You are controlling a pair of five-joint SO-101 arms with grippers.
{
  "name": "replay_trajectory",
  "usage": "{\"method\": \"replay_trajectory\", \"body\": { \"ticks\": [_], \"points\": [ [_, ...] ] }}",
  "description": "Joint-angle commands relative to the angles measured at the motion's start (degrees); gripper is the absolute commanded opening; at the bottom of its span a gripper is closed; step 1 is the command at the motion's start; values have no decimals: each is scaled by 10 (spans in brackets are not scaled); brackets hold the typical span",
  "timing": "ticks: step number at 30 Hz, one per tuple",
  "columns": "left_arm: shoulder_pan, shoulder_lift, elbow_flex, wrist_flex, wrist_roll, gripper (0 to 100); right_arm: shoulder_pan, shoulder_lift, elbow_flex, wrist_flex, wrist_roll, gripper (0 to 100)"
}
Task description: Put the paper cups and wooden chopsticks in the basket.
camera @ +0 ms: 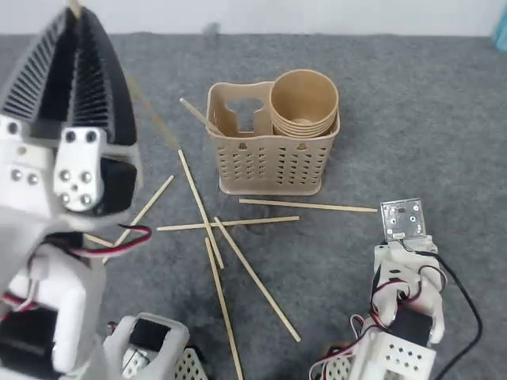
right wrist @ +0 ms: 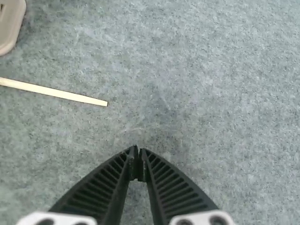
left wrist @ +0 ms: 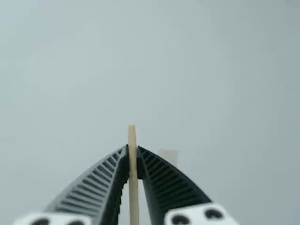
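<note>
Raised high and close under the overhead camera, my left fingers [camera: 79, 47] [left wrist: 125, 157] are pinching a chopstick [left wrist: 132, 136] between their tips. One end pokes just past the tips, and the rest slants down below them toward the tabletop [camera: 412, 119].

My right fingers [right wrist: 133, 157] are pressed together with nothing between them. They hang low over the grey tabletop, near the end of one stray chopstick [right wrist: 54, 92].

The basket [camera: 269, 162] stands upright in the middle. The paper cups [camera: 303, 99] are already stacked inside its right side, and a leaning chopstick [camera: 200, 116] sticks out of its left side. Several loose chopsticks [camera: 230, 224] lie crossed on the tabletop in front of the basket.

I judge the cups done and the chopsticks well short of done, with this step being the carry of one stick to the basket. Next I would need to swing my left fingers over the open left compartment, tip the stick closer to upright and lower its bottom end past the rim before letting go. Held at this slant, it could catch the rim or knock the stick already leaning there.
</note>
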Motion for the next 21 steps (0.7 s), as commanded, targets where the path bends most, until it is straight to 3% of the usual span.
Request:
{"method": "replay_trajectory", "body": {
  "ticks": [1,8,13,21],
  "points": [
    [49,33,0,-42,7,11,-2,1,11,4,6,8],
    [59,162,0,-195,7,11,-2,1,11,4,6,8],
    [59,220,15,-212,29,11,-2,1,11,4,6,8],
    [59,223,208,-413,66,11,-3,1,11,2,6,8]
  ]
}}
